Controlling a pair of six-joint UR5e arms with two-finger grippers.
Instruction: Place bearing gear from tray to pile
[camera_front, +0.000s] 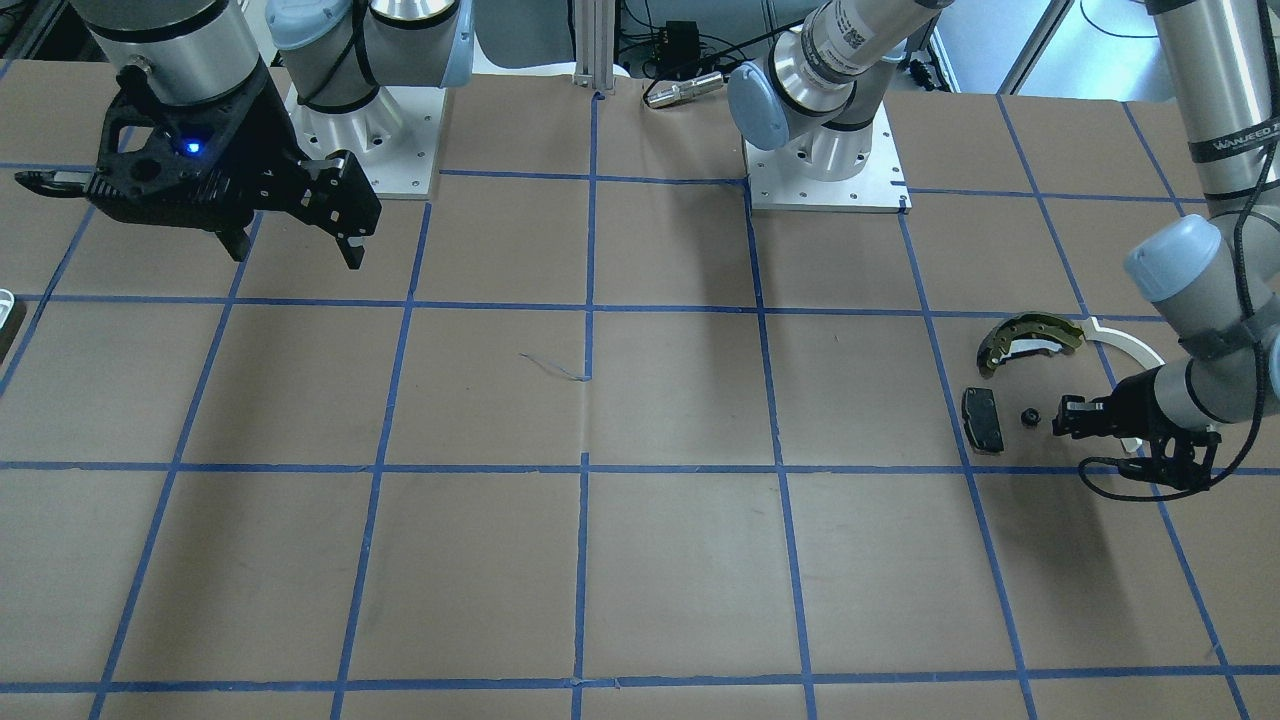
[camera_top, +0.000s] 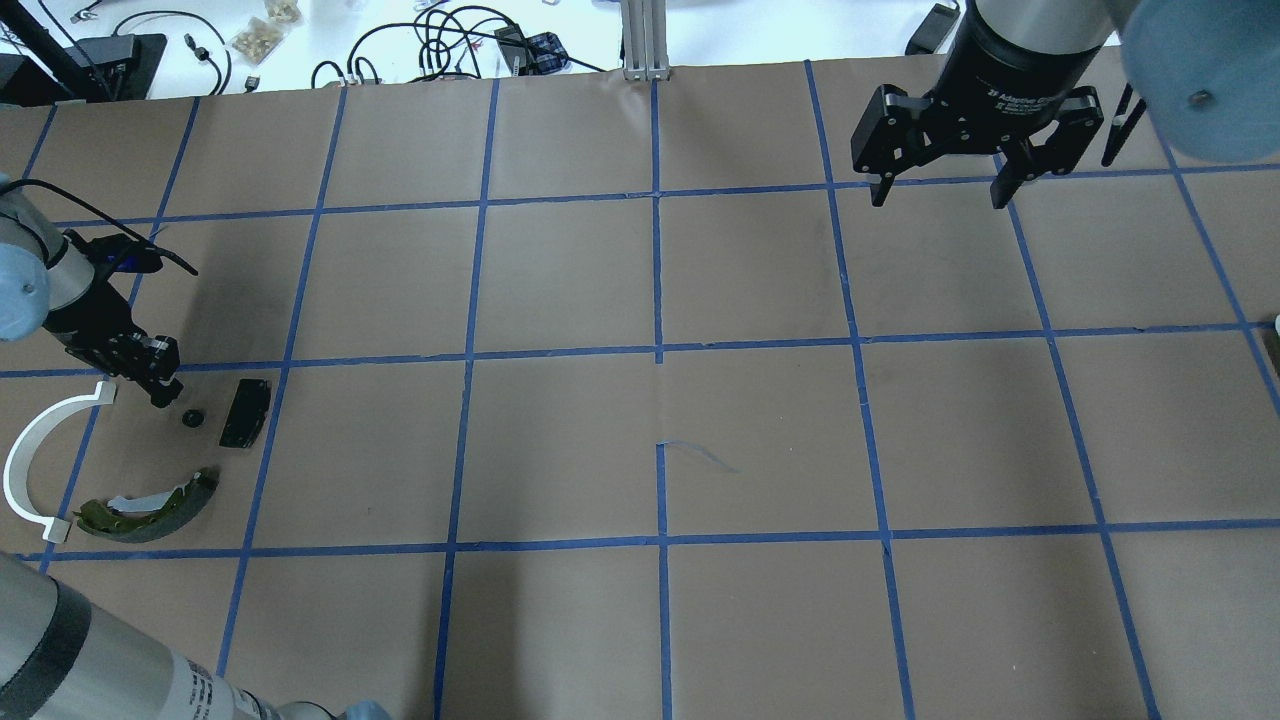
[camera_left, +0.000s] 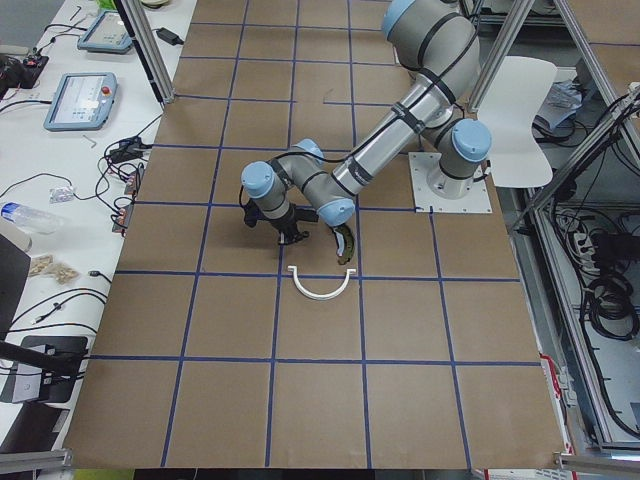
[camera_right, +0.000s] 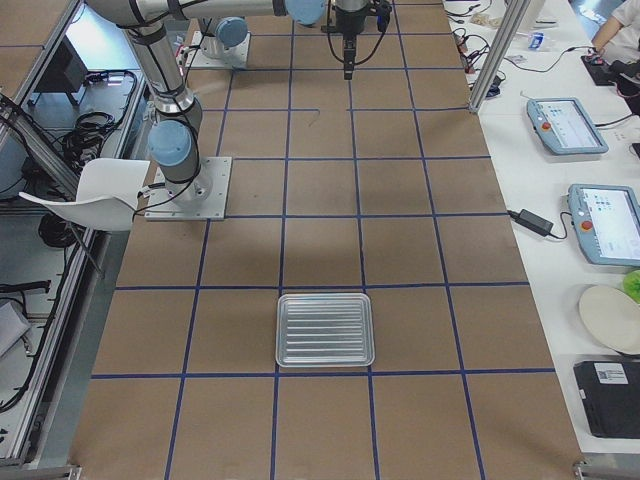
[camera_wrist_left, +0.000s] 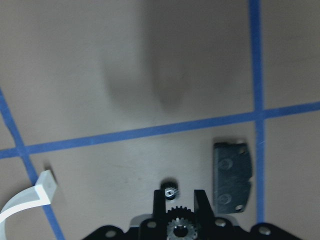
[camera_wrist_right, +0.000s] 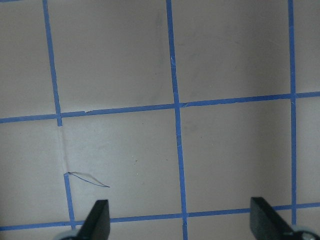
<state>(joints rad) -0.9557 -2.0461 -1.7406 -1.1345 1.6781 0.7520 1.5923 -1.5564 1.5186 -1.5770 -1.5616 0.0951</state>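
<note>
My left gripper is shut on the toothed bearing gear, low over the table at the pile. In the overhead view the left gripper sits between the long white arc and the dark grey pad. A small black part lies on the paper just past the fingertips. The olive-gold brake shoe lies nearer the robot. My right gripper is open and empty, high over the far side. The metal tray shows empty in the exterior right view.
The table is brown paper with a blue tape grid. The two arm bases stand at the robot's edge. Cables and small items lie on the white bench beyond the far edge.
</note>
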